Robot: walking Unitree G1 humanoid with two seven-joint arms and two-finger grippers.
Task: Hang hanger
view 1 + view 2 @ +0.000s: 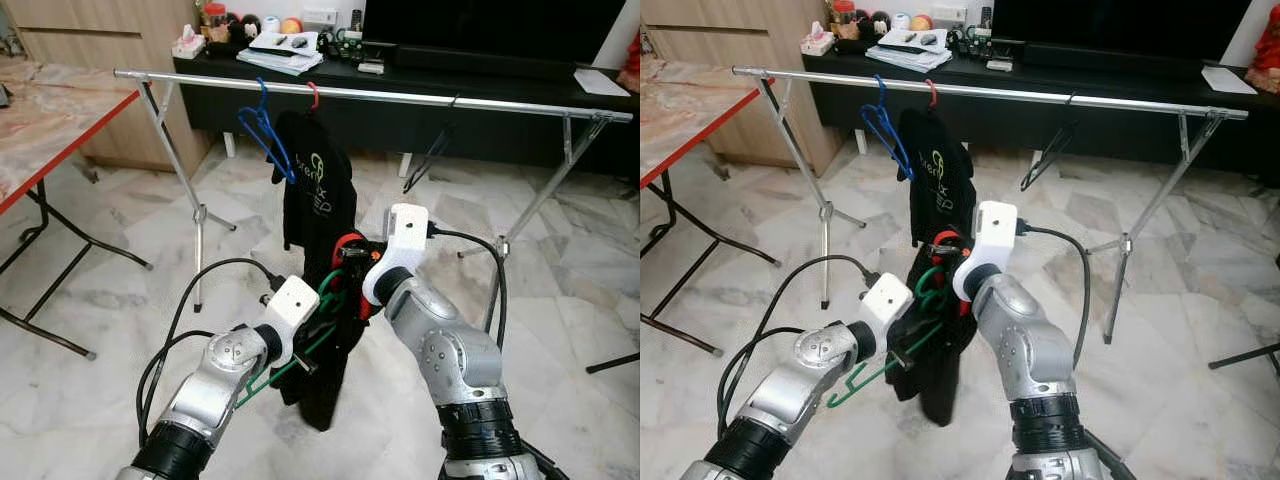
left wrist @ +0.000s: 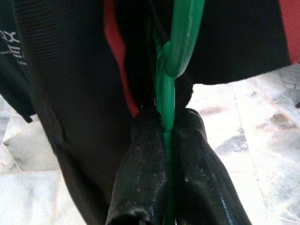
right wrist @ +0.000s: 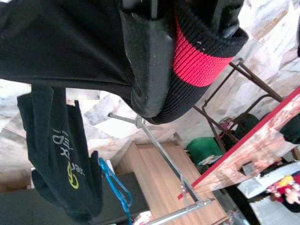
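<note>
A long silver rail (image 1: pixel 400 97) on tripod legs crosses the room over a pale marble floor (image 1: pixel 90 400), with a dark TV cabinet (image 1: pixel 420 120) behind it carrying papers, a tissue box and small clutter, and a red-edged worktop (image 1: pixel 50 120) standing well to the robot's left. On the rail hang a bare blue hanger (image 1: pixel 265 125), a black shirt (image 1: pixel 320 185) on a red hook just beside it, and a bare black hanger (image 1: pixel 430 155) further right; between that and the right leg the rail is free. The shirt bears green and white lettering too small to read. In front of the hanging shirt, the right arm holds up a black garment with a red band (image 3: pixel 197 56), its lower end hanging toward the floor. The left pincer (image 2: pixel 166 140) is closed on the green hanger (image 2: pixel 180 42), its two fingers pinching the thin green bar, below rail height. The right pincer (image 3: pixel 154 56) is closed on the garment's black and red ribbed edge.
</note>
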